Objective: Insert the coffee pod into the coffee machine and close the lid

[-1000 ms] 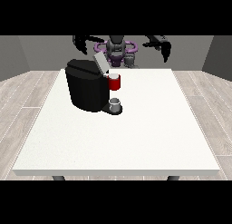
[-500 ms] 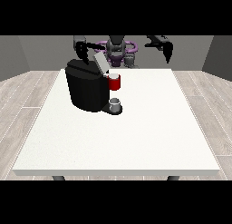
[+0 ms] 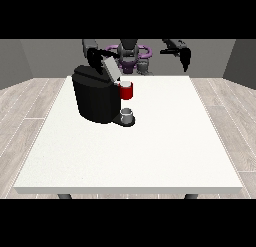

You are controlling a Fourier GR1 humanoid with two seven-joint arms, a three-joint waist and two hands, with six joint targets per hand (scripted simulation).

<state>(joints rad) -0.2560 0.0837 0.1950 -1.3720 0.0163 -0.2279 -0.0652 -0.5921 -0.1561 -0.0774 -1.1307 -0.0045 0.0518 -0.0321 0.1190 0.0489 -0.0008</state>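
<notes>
The black coffee machine [image 3: 95, 98] stands on the white table [image 3: 150, 151], left of its middle. Its grey lid [image 3: 110, 69] is tilted up and open. Below the lid sits the red pod holder [image 3: 127, 92], with a pale round top that may be the coffee pod [image 3: 126, 84]. The hand at the view's left [image 3: 98, 55] is just behind the lid's upper edge, fingers stretched towards it; I cannot tell if they touch. The hand at the view's right [image 3: 183, 54] hangs raised above the table's far right edge, fingers relaxed, holding nothing.
A small grey cup [image 3: 127, 114] rests on the machine's drip tray. The robot's torso [image 3: 129, 56] stands behind the table's far edge. Wooden floor surrounds the table.
The hand at the view's left has swung inward from a raised, spread pose to the back of the open lid. The hand at the view's right has barely moved.
</notes>
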